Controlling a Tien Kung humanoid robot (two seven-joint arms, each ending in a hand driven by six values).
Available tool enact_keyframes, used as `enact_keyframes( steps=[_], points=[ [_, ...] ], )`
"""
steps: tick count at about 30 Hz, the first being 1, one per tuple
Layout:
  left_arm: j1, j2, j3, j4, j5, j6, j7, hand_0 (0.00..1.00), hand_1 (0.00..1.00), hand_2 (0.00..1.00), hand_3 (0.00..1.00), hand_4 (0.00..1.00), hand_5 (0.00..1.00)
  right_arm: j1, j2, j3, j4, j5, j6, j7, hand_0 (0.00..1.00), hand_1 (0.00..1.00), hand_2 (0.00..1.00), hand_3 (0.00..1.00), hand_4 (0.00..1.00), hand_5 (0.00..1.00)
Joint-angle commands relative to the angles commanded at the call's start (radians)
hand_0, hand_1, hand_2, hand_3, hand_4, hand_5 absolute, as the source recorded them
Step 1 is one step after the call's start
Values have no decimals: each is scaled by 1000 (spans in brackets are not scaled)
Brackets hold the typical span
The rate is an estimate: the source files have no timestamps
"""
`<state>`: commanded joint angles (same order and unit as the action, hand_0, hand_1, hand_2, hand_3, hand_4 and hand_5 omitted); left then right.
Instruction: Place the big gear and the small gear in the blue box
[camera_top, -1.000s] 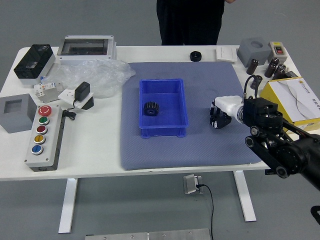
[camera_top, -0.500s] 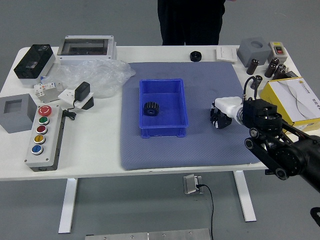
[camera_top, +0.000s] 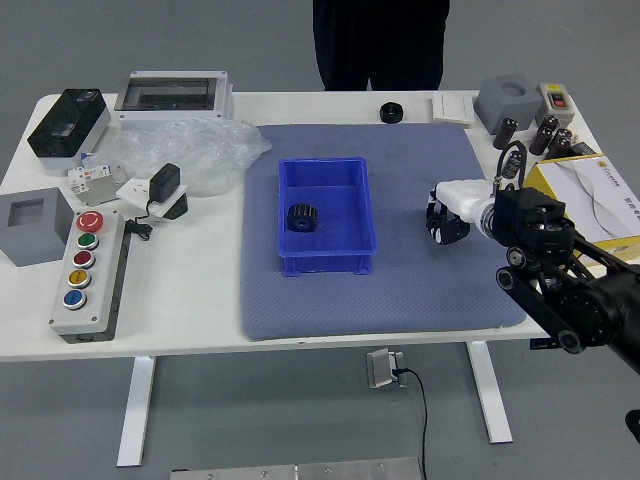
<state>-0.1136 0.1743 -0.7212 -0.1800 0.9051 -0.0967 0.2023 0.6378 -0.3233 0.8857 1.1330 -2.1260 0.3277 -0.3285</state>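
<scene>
Working outward from the right hand (camera_top: 458, 208), low over the grey mat (camera_top: 400, 300), you can't tell whether it's spread or pinching something. To its left, the blue box (camera_top: 345, 215) holds one dark gear (camera_top: 302, 217), so your job looks half done; the other gear remains. You can't see that one clearly; it may be beneath the hand. Nor can you settle whether the small round black piece (camera_top: 391, 112) is a gear. The person (camera_top: 380, 45) is cut off, hands out of view, like your left hand.
</scene>
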Motion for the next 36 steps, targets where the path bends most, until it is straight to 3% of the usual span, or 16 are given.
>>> enact_keyframes(
  steps=[9,14,22,30,36],
  points=[
    [-1,2,-2,0,0,0,0,822,828,829,813,535,120,41,-38,66,90,-22,18,-12,549,445,477,576,566,60],
    [0,4,-1,0,1,0,0,822,828,829,813,535,119,69,-36,88,151,-31,25,-15,546,446,475,574,572,62],
    [1,5,5,0,5,-1,1,822,828,829,813,535,119,116,31,52,184,-30,28,-15,542,446,474,573,576,63],
    [0,7,10,0,11,-2,2,822,828,829,813,535,119,133,128,-2,158,-20,17,-11,543,444,470,573,580,65],
    [-1,6,15,0,10,-2,2,822,828,829,813,536,119,123,172,-32,132,-8,7,-8,552,459,477,584,579,80]
  ],
)
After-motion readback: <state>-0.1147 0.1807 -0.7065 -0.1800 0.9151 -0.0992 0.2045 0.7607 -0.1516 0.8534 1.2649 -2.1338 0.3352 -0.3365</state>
